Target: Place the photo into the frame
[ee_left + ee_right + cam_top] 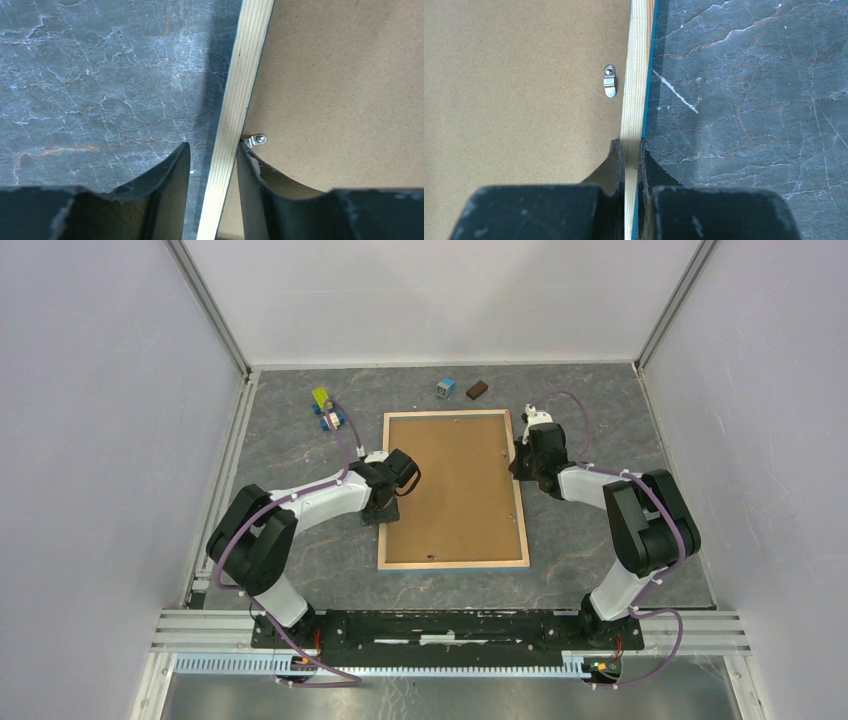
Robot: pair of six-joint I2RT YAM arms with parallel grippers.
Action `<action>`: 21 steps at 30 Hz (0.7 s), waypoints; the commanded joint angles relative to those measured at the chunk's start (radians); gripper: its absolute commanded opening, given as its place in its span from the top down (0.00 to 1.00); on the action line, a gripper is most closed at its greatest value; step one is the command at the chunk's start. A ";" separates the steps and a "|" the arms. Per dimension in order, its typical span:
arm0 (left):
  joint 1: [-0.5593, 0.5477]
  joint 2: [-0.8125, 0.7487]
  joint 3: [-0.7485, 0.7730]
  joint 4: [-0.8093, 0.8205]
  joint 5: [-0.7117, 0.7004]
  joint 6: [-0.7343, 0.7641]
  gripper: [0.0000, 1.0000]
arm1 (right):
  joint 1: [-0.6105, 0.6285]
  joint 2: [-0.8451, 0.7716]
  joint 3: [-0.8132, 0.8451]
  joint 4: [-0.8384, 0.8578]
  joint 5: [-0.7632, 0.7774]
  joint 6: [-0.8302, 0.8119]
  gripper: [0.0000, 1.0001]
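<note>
**Top view.** A thin rectangular picture frame of light wood (455,563) lies flat and back up at the middle of the grey marbled surface (330,560). A plain brown backing board (455,480) fills it. The left claw (385,505) sits at the left rail and the right claw (520,462) at the right rail, farther back. A small blue cube (446,387) and a brown block (477,390) lie at the far side, well apart from the frame. The photo shows nowhere, and we cannot tell whether it lies under the board.

**Left wrist view.** The left claw (213,145) stands spread astride the left rail of the frame (245,75) and grips nothing. Its outer finger (170,185) is clear of the wood. Its inner finger (250,185) is just beside the rail, with its tip at a small metal turn clip (257,140) that reaches from the board to the rail.

**Right wrist view.** The right claw (630,145) is pressed together on the right rail of the frame (639,75), pinching the wood. The blue front edge shows on the outer side. A second metal clip (610,81) lies along the rail on the board (514,100), apart from the wood.

**Hazards.** Only one side is pinched, so we judge that lifting or dragging would tilt the frame. The board appears unlatched on the right and could slide or drop out. If the left claw closes, its inner finger might catch the clip and bend it.
</note>
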 commanded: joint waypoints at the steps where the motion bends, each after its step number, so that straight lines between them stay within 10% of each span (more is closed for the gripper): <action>1: 0.014 0.032 -0.017 0.099 -0.051 -0.010 0.56 | 0.017 0.076 -0.013 -0.093 -0.090 -0.017 1.00; 7: 0.019 -0.026 -0.065 0.133 -0.003 -0.017 0.57 | 0.017 0.076 -0.013 -0.091 -0.092 -0.020 1.00; 12: 0.019 -0.167 -0.106 0.105 0.043 0.023 0.24 | 0.017 0.073 -0.013 -0.094 -0.090 -0.023 1.00; 21: 0.022 -0.206 0.051 0.143 -0.046 0.069 0.04 | 0.017 0.081 0.022 -0.138 -0.068 -0.058 1.00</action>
